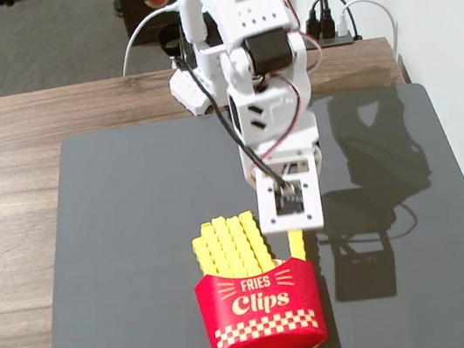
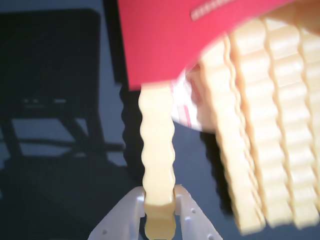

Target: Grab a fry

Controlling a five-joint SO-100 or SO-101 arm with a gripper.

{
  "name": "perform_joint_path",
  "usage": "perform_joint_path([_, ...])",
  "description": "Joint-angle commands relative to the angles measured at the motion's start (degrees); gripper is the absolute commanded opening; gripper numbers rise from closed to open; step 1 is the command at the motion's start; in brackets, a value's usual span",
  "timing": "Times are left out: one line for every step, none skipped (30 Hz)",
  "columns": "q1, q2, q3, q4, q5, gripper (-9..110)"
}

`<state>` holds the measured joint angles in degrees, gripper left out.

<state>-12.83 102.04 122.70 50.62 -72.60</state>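
The fry [image 2: 157, 150] is a single long wavy yellow piece sticking out of the right side of the red "Fries Clips" carton [image 1: 261, 312]; a short length of it shows in the fixed view [image 1: 297, 245]. My white gripper [image 2: 159, 197] is shut on the fry's free end, one finger on each side. In the fixed view the gripper [image 1: 293, 228] hangs just above the carton's upper right corner. A tight bunch of yellow fries [image 1: 230, 247] fills the carton and shows at the right of the wrist view [image 2: 272, 125].
The carton lies on a dark grey mat [image 1: 137, 242] on a wooden table [image 1: 5, 192]. The arm's base [image 1: 196, 87] stands at the mat's far edge. A wall [image 1: 448, 34] runs along the right.
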Motion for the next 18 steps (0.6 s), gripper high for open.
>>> perform_joint_path([0.18, 6.94, 2.46, 1.49, -0.09, 1])
perform_joint_path([0.26, 8.61, 3.96, 1.85, -0.26, 1])
perform_joint_path([0.53, 10.99, 6.33, 1.85, -0.62, 1])
perform_joint_path([0.7, 13.1, 8.26, 1.93, -0.97, 1])
perform_joint_path([1.05, 14.94, 10.11, 2.11, -1.23, 1])
perform_joint_path([1.23, 16.7, 11.78, 2.46, -1.41, 1])
perform_joint_path([1.41, 18.46, 13.45, 2.72, -1.67, 1])
perform_joint_path([1.58, 20.13, 15.12, 2.99, -1.76, 1])
perform_joint_path([1.67, 21.8, 16.61, 3.6, -1.85, 1])
perform_joint_path([1.76, 23.38, 17.75, 4.22, -1.93, 1])
perform_joint_path([1.93, 25.22, 18.9, 5.01, -1.93, 1])
perform_joint_path([2.2, 27.07, 19.86, 5.89, -1.93, 1])
perform_joint_path([2.37, 29.0, 20.74, 6.94, -2.02, 1])
perform_joint_path([2.55, 30.94, 21.53, 8.17, -2.02, 1])
perform_joint_path([2.72, 32.96, 22.24, 9.4, -2.11, 1])
perform_joint_path([2.9, 35.07, 22.85, 10.99, -2.29, 1])
perform_joint_path([2.99, 37.27, 23.38, 12.66, -2.37, 1])
perform_joint_path([3.08, 39.2, 23.91, 14.06, -2.55, 1])
